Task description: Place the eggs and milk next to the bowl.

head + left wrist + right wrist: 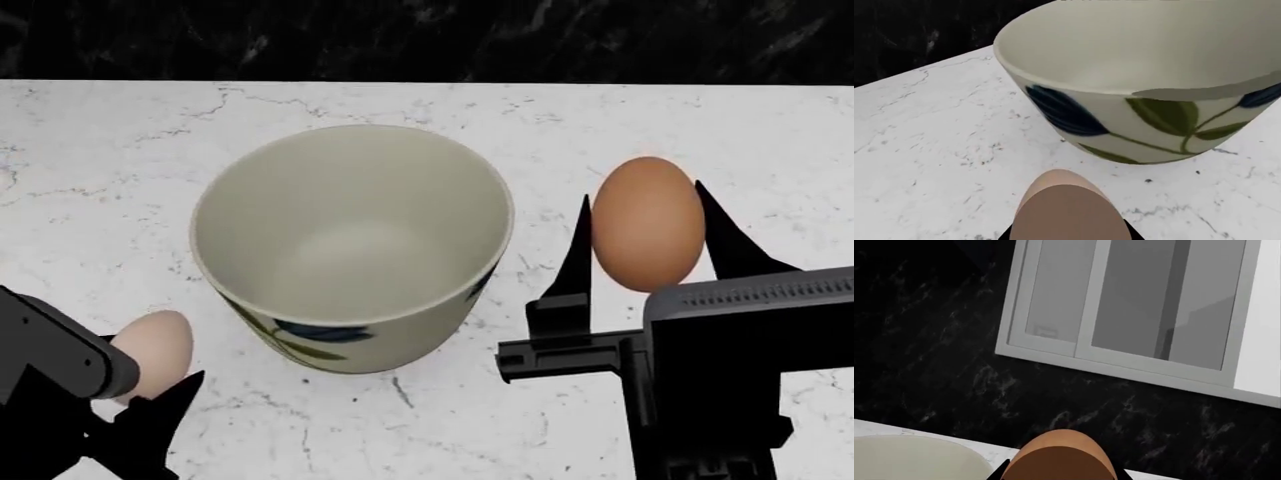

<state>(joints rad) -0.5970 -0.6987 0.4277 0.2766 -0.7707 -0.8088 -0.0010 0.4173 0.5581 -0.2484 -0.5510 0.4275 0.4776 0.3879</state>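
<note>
bowl [350, 240] sits upright on the white marble counter [120, 180], about mid-width and near its back edge, plain cream inside, blue and olive leaf marks on the outer wall. nothing in it.

pale pinkish-beige egg [154, 352] is at the bowl's front-left, close to the bowl but apart from it, gripped by the left gripper [140, 385]; dark fingers close around its lower end, so claw is narrow and holding the egg. left wrist view shows the same egg [1069, 207] right at the lens with the bowl [1141, 95] just beyond. cannot tell if the egg touches the counter.

orange-brown egg [649, 222] is to the bowl's right, apart from it, clamped long axis up between the two black fingers of the right gripper [646, 245], one finger on each side. right wrist view has this egg [1059, 457] in front of the black marble wall [934, 360] and a grey framed window [1134, 305], bowl rim [914, 452] at the corner.

milk carton is not visible in any view.
</note>
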